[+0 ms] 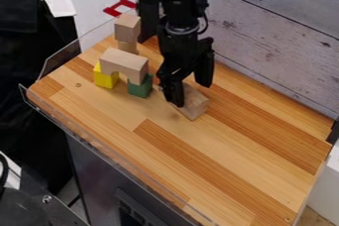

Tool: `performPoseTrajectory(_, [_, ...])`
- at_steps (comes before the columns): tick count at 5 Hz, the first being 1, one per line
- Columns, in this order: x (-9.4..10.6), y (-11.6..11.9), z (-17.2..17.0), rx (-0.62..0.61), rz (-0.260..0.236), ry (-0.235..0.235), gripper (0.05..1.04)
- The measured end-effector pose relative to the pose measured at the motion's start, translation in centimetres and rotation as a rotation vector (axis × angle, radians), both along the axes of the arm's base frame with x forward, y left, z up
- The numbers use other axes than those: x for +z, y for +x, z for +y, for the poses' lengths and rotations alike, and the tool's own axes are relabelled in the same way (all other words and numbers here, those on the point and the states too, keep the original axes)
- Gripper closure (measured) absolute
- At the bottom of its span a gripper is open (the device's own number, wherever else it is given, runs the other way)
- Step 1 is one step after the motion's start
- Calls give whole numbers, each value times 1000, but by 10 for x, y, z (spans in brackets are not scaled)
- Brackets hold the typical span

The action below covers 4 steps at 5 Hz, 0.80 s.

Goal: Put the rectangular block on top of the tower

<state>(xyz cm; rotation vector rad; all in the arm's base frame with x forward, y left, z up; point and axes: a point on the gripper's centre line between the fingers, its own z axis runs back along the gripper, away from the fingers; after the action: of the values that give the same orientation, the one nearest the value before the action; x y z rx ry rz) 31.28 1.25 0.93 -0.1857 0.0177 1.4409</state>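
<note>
Camera view. The black gripper (191, 95) hung from the top edge over the middle of the wooden work surface (232, 163), its two fingers parted and not closed together. The rectangular block (195, 105), of plain wood, lay on the work surface directly beneath the gripper; one finger stood at the block's left side, in front of part of it, while the other hung at its upper right. Whether either finger touched the block could not be told.

To the left of the gripper, a notched wooden block (126, 62) formed a bridge, one end resting on a yellow block (104, 77) and the other on a green block (140, 88). Just behind this bridge rose an upright wooden stack, its upper block (127, 28) set upon a narrower lower block (127, 46). A red object (119, 8) lay beyond the surface's far left edge.
</note>
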Motion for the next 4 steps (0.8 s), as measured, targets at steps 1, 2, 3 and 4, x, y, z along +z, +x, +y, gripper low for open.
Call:
performPoseTrajectory(1, [-3,-1,2,17,4,-5,85])
performPoseTrajectory(2, [-12,-4,2,22,32,-9,84])
performPoseTrajectory(3, [-13,-3,3,30,30,-8,137])
performPoseTrajectory(4, [-14,-3,4,47,17,-10,419])
